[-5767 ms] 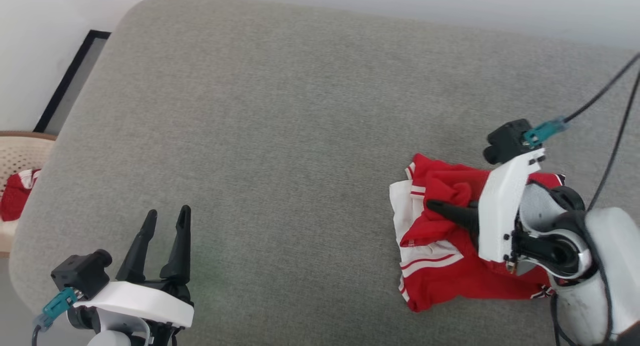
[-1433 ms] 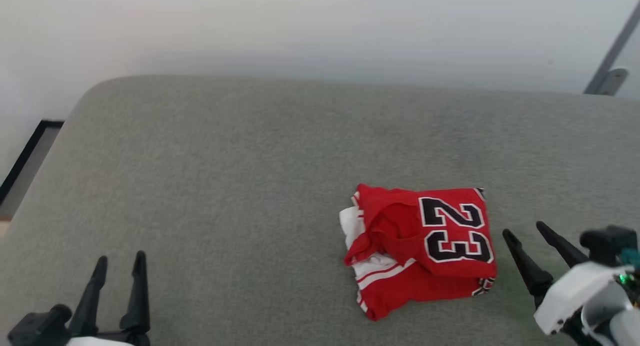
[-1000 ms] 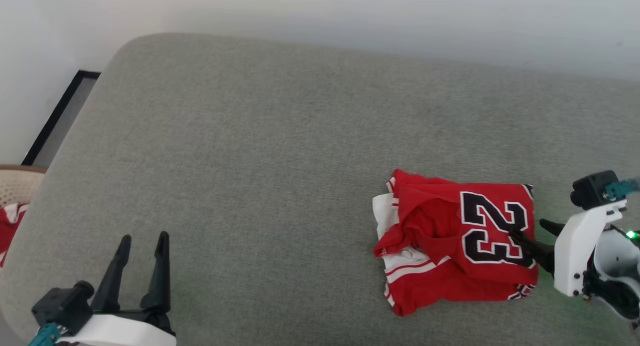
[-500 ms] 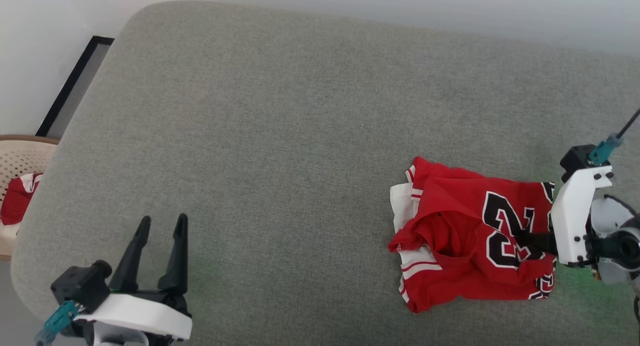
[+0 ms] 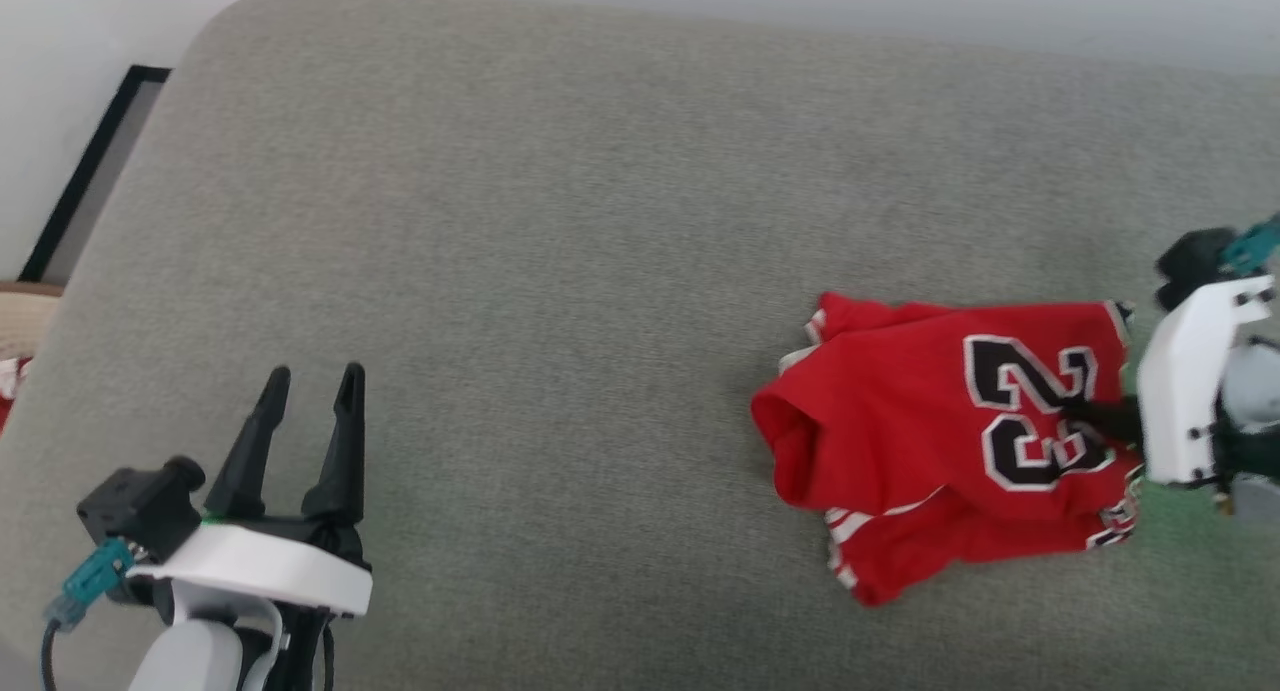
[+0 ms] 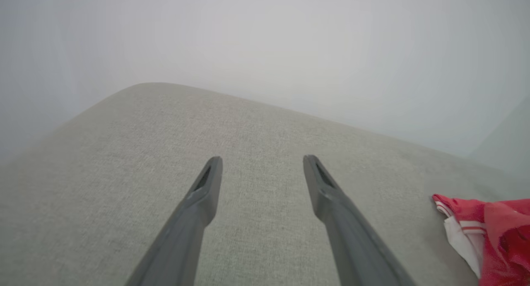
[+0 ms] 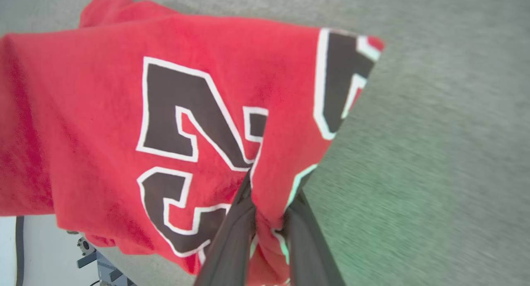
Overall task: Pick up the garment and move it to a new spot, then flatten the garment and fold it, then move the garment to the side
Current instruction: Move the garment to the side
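Note:
The garment point(image 5: 920, 441), a red jersey with black white-outlined "23", lies on the grey cushion at the right of the head view. My right gripper point(image 5: 1085, 416) is shut on a pinch of its right edge, by the numbers. In the right wrist view the garment point(image 7: 124, 124) is held by the closed gripper point(image 7: 269, 203), fabric bunched between the fingers. My left gripper point(image 5: 310, 386) stands open at the lower left, far from the garment point(image 6: 488, 232), whose striped white sleeve shows at the right edge of the left wrist view. The left gripper point(image 6: 263, 162) holds nothing.
The grey cushion point(image 5: 560, 231) spreads wide between the two grippers. A black-framed panel point(image 5: 85, 176) leans at the wall on the far left. A woven basket's rim point(image 5: 25, 306) with red cloth shows at the left edge.
My right gripper reached the jersey's right edge and is now shut on it. The head camera has shifted. The left gripper stays open.

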`<state>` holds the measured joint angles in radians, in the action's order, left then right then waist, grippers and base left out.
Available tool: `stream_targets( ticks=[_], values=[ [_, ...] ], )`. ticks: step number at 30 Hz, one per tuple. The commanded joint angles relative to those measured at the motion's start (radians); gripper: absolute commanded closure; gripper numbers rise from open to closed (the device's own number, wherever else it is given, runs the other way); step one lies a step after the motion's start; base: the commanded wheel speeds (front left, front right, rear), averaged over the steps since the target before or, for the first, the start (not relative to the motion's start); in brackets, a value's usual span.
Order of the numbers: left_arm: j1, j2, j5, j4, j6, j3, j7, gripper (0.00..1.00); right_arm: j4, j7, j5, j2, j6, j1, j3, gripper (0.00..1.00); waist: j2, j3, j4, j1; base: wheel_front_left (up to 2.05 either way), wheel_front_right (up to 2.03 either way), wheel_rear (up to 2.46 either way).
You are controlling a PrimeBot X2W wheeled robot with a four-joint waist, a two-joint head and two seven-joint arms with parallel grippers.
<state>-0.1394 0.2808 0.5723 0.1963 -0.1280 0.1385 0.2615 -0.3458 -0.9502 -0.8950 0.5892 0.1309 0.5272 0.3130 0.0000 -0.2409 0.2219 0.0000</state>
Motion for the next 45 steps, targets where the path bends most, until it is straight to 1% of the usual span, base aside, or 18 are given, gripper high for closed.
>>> stream_targets(
  ticks=[1, 9, 14, 21, 26, 27, 32, 39, 41, 45],
  values=[
    [-0.019, 0.002, 0.000, -0.008, -0.003, 0.003, 0.005, 0.00, 0.010, 0.003, 0.010, 0.008, 0.000, 0.001, -0.014, 1.00, 0.0000, -0.001, -0.014, 0.0000, 0.00, 0.00, 0.00],
    [-0.090, 0.028, -0.031, -0.051, -0.004, 0.059, 0.005, 0.00, 0.053, 0.024, 0.076, 0.066, 0.000, 0.021, -0.114, 1.00, 0.0000, -0.024, -0.087, 0.0000, 0.00, 0.00, 0.00],
    [-0.146, 0.034, -0.042, -0.071, -0.003, 0.108, 0.004, 0.00, 0.058, 0.051, 0.110, 0.102, 0.000, 0.043, -0.152, 1.00, 0.0000, -0.049, -0.139, 0.0000, 0.00, 0.00, 0.00],
    [-0.232, 0.052, -0.054, -0.067, -0.003, 0.180, 0.005, 0.00, 0.047, 0.125, 0.159, 0.149, 0.000, 0.099, -0.165, 1.00, 0.0000, -0.087, -0.222, 0.0000, 0.00, 0.00, 0.00],
    [-0.298, 0.061, -0.057, -0.072, -0.003, 0.230, 0.005, 0.00, 0.036, 0.224, 0.201, 0.196, 0.000, 0.149, -0.136, 1.00, 0.0000, -0.121, -0.273, 0.0000, 0.00, 0.00, 0.00],
    [-0.298, 0.061, -0.057, -0.072, -0.003, 0.230, 0.005, 0.00, 0.036, 0.224, 0.201, 0.196, 0.000, 0.149, -0.136, 1.00, 0.0000, -0.121, -0.273, 0.0000, 0.00, 0.00, 0.00],
    [-0.364, 0.064, -0.041, -0.065, -0.003, 0.289, 0.004, 0.00, -0.013, 0.323, 0.243, 0.248, 0.000, 0.195, -0.111, 1.00, 0.0000, -0.156, -0.312, 0.0000, 0.00, 0.00, 0.00],
    [-0.441, 0.060, -0.039, -0.048, -0.003, 0.370, 0.004, 0.00, -0.124, 0.464, 0.329, 0.282, -0.001, 0.271, -0.094, 1.00, 0.0000, -0.199, -0.341, 0.0000, 0.00, 0.00, 0.00],
    [-0.461, 0.060, -0.037, -0.043, -0.003, 0.388, 0.004, 0.00, -0.170, 0.500, 0.362, 0.283, -0.001, 0.294, -0.100, 1.00, 0.0000, -0.211, -0.343, 0.0000, 0.00, 0.00, 0.00],
    [-0.488, 0.059, -0.035, -0.037, -0.003, 0.410, 0.004, 0.00, -0.263, 0.562, 0.444, 0.264, -0.001, 0.333, -0.123, 1.00, 0.0000, -0.233, -0.339, 0.0000, 0.00, 0.00, 0.00]
  ],
)
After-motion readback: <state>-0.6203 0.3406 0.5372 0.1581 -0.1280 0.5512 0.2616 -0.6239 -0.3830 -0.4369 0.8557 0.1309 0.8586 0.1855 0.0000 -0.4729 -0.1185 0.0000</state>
